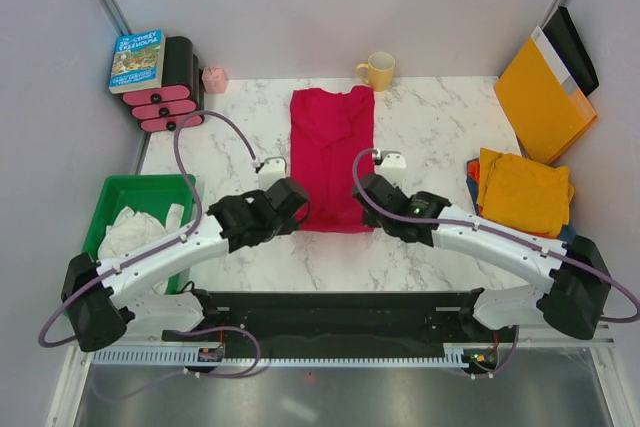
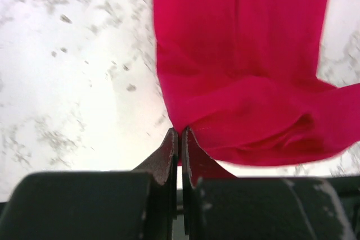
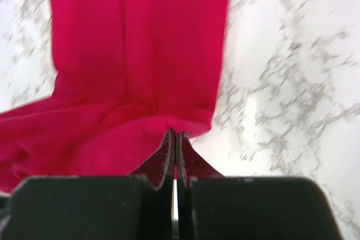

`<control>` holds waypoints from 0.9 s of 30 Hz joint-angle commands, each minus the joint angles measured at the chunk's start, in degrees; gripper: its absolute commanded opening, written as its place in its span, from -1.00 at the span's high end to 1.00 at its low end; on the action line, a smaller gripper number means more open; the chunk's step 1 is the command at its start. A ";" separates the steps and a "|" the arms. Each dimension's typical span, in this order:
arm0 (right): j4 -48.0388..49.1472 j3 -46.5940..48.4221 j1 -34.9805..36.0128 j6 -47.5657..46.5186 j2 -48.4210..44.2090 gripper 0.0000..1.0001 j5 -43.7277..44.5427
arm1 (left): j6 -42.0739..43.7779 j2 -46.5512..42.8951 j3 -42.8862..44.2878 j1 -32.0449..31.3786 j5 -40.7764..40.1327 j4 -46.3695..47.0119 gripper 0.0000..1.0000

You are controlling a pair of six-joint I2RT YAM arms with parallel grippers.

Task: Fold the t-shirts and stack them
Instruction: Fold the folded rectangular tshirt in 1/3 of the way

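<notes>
Crimson t-shirt [image 1: 332, 152] is in the middle of the desk [image 1: 440, 127], near end held up off the top, collar pointing at the far side. It looks narrowed into a long strip with the sleeves tucked in, so I'd say the lengthwise folds are done. Left jaws are pinched shut on the near left corner of the hem and right jaws are pinched shut on the near right corner. Both wrist views show cloth clamped right at the tips, with the bottom edge bunching a bit between them. My read: this is the start of the crosswise fold, hem up to collar. Next move calls for both arms carrying the lifted hem on toward the collar at the same pace, keeping the cloth taut so it doesn't sag or skew, then laying it edge on edge before letting go. After that it'd probably go on the pile at the right, where a mustard-yellow shirt [image 1: 523, 190] sits on top. White cloth [image 1: 135, 232] in the green bin [image 1: 110, 190] looks like it's waiting its turn.
</notes>
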 commanded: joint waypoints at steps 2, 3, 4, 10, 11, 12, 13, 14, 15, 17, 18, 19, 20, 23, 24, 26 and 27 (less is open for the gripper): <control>4.69 3.01 -9.31 -7.55 2.70 1.00 -0.18 | 13.77 2.71 1.38 10.45 0.97 7.76 0.96; 5.14 3.28 -10.20 -8.25 3.32 1.00 -0.45 | 14.84 3.59 1.64 11.61 1.24 8.47 0.96; 5.57 3.89 -11.95 -9.48 4.89 1.00 -1.06 | 15.81 5.42 2.08 12.75 1.68 10.04 0.96; 9.27 6.96 -16.62 -12.03 11.92 1.00 -3.61 | 21.35 13.43 7.26 18.38 4.49 13.92 0.97; 9.71 7.58 -17.15 -12.47 12.81 1.00 -4.13 | 22.22 15.35 9.01 19.35 4.93 14.53 0.96; 10.15 8.11 -17.51 -12.65 13.69 1.00 -4.31 | 22.58 16.59 9.90 19.88 5.20 14.80 0.96; 10.50 9.16 -18.20 -13.00 15.18 1.00 -4.49 | 22.84 17.56 10.86 20.40 5.37 14.89 0.96; 11.02 9.78 -18.65 -13.18 16.06 1.00 -4.75 | 23.46 18.44 12.70 21.37 6.16 15.50 0.96; 11.29 10.48 -19.00 -13.70 16.94 1.00 -5.02 | 23.81 20.62 13.76 21.90 6.60 15.50 0.96; 11.90 12.85 -20.32 -14.06 19.84 1.00 -5.46 | 24.86 22.83 17.09 22.86 7.04 15.77 0.96; 11.91 13.73 -20.76 -14.58 20.72 1.00 -5.72 | 25.13 24.93 18.33 23.22 7.04 15.77 0.96; 12.08 15.65 -21.63 -14.76 22.56 1.00 -5.98 | 25.31 26.00 19.48 23.83 7.22 15.68 0.96; 12.08 16.80 -22.07 -15.02 23.53 1.00 -6.25 | 25.74 26.96 21.84 24.19 7.92 15.77 0.96; 12.08 21.02 -23.66 -15.73 27.05 1.00 -7.13 | 26.53 31.27 26.76 25.06 9.85 15.68 0.96; 12.17 21.99 -24.01 -15.99 28.01 1.00 -7.48 | 26.71 32.59 27.91 25.15 10.12 15.68 0.96; 12.08 24.45 -24.98 -16.34 30.56 1.00 -7.92 | 26.89 35.75 30.72 25.33 10.64 15.50 0.96; 12.00 25.33 -25.33 -16.34 31.36 1.00 -8.18 | 26.89 36.55 31.61 25.42 10.82 15.42 0.96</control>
